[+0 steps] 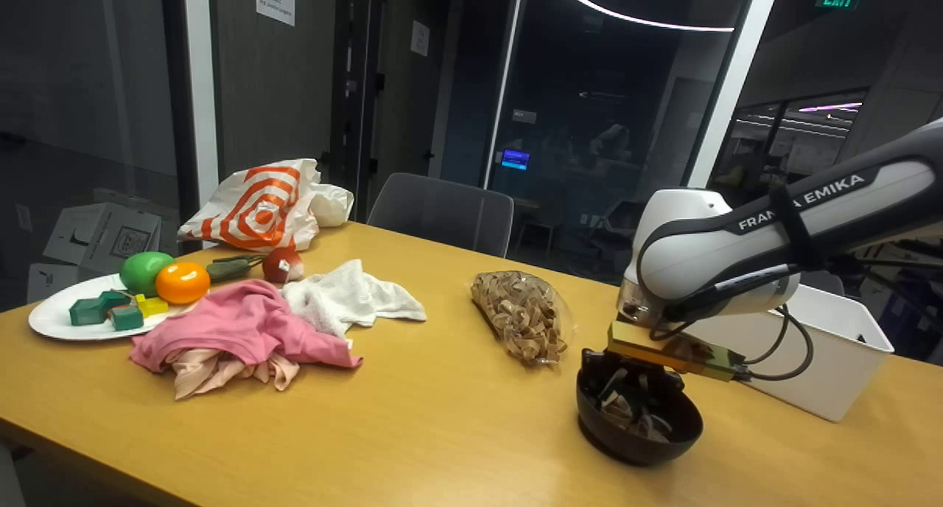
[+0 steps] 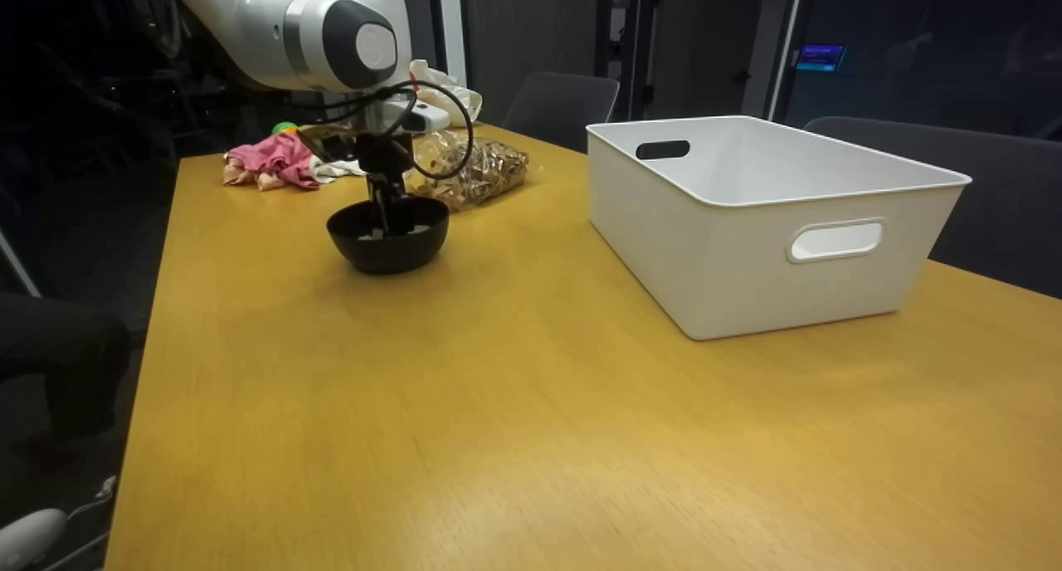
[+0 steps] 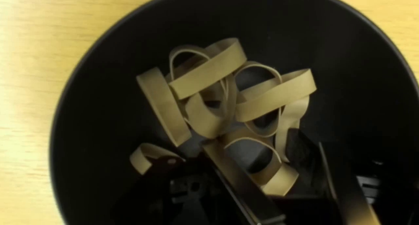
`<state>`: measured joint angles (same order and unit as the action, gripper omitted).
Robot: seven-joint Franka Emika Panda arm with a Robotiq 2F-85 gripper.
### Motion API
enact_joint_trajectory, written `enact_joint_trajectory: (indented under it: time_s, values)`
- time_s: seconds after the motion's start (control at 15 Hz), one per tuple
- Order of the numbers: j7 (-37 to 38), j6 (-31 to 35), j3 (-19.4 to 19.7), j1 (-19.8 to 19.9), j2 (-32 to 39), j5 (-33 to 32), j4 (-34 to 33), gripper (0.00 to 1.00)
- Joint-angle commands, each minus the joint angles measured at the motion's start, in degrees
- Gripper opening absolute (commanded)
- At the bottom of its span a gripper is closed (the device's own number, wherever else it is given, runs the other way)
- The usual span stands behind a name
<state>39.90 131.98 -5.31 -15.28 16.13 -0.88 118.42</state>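
Standing inside the black bowl (image 2: 388, 257), the claw (image 3: 257, 140) has its jaws apart, tan bands (image 3: 282, 181) lying between them.

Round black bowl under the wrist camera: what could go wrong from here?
Tangle: the tan, flat, rubber-like looped bands overlap, so the hand might pull up several together. Slip: a band showing between its parted fingers could escape if they close. Bump: the hand is down inside the bowl, so sideways movement may shove it.
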Motion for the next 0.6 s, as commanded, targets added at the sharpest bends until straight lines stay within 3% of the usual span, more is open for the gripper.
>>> enact_joint_trajectory:
  time_s: [0.0,0.13,0.33,0.53]
  values:
    - [0.36,1.57,-0.11,-0.07,-1.91,-0.78,2.11,0.23]
    - [0.24,1.62,-0.18,-0.01,-2.16,-0.67,2.23,0.09]
    - [0.31,1.62,-0.2,-0.11,-2.49,-0.99,2.48,0.01]
    - [0.98,0.62,0.07,-0.26,-3.65,-2.31,2.71,0.06]
